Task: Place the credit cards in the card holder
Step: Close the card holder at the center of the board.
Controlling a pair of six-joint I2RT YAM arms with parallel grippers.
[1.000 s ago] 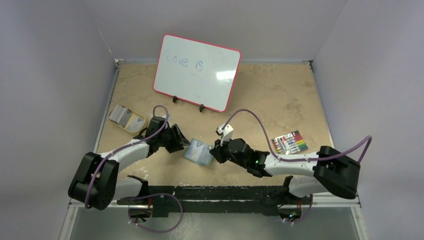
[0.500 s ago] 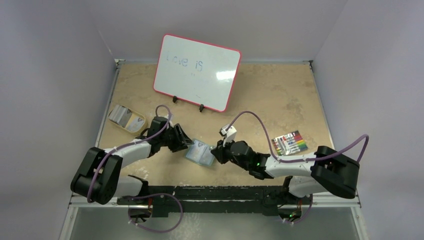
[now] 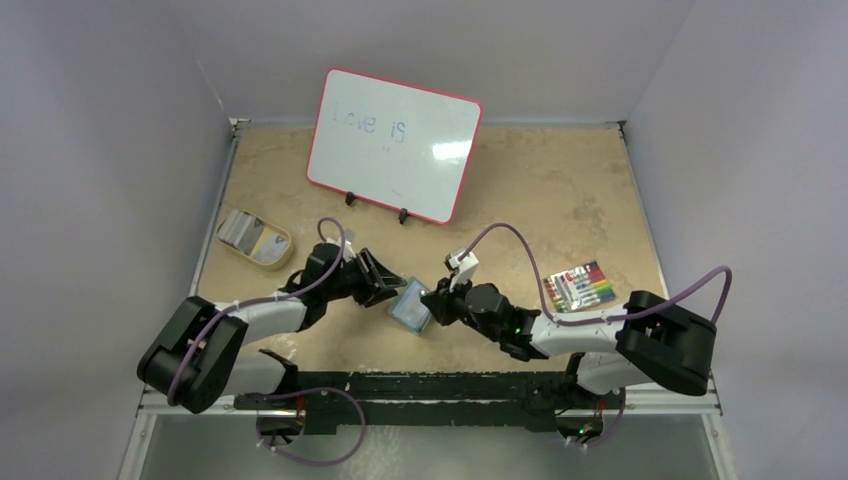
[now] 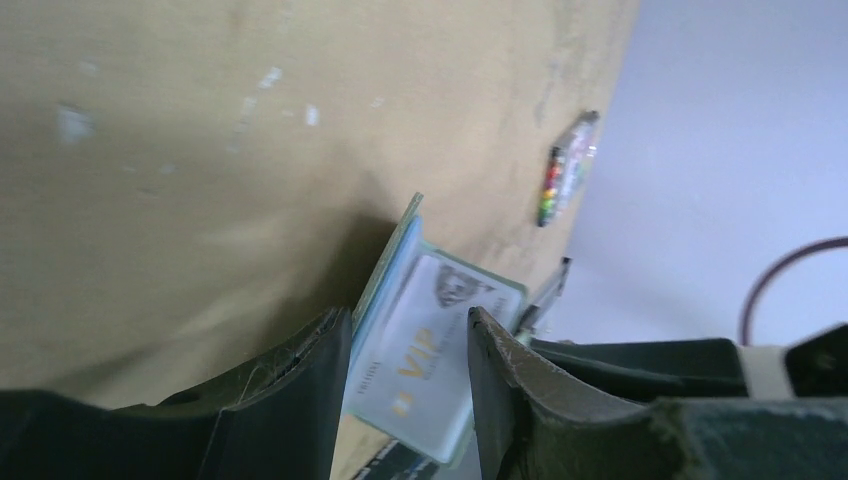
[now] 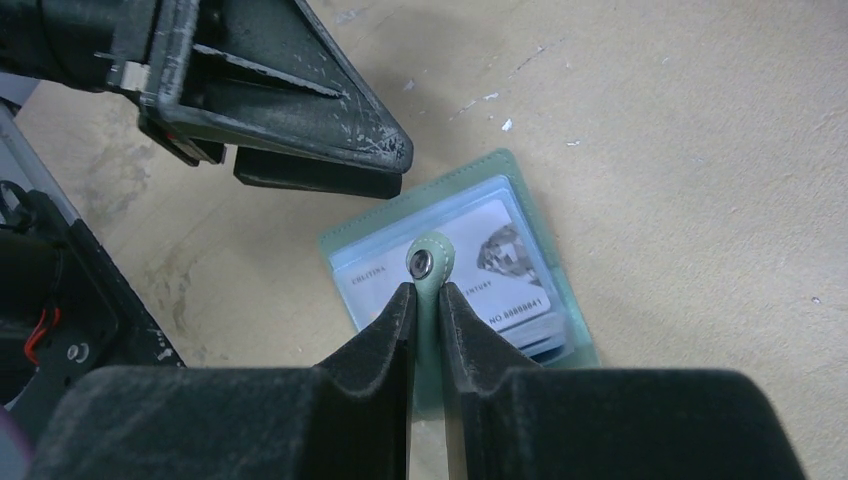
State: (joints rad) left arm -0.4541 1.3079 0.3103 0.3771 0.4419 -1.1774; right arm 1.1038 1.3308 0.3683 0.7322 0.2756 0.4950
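Observation:
The sage-green card holder [image 3: 410,305] is held open above the table between my two grippers. Pale blue credit cards [image 5: 497,255] sit in its pockets; one reads "VIP" in the left wrist view [image 4: 425,350]. My right gripper [image 5: 425,292] is shut on the holder's green snap tab [image 5: 428,262], at the holder's right side in the top view [image 3: 436,306]. My left gripper [image 4: 408,318] is open, its fingers [image 5: 330,135] at the holder's left edge [image 4: 392,255], one on each side of the card face in that view. It shows in the top view too [image 3: 386,287].
A red-framed whiteboard [image 3: 392,143] stands at the back. A tan dish with a silver ribbed case [image 3: 252,238] is at the left. A pack of coloured markers [image 3: 580,287] lies at the right, also in the left wrist view [image 4: 560,170].
My left gripper has moved right, up to the holder. The holder has shifted right and looks narrower, its left flap raised at my left gripper.

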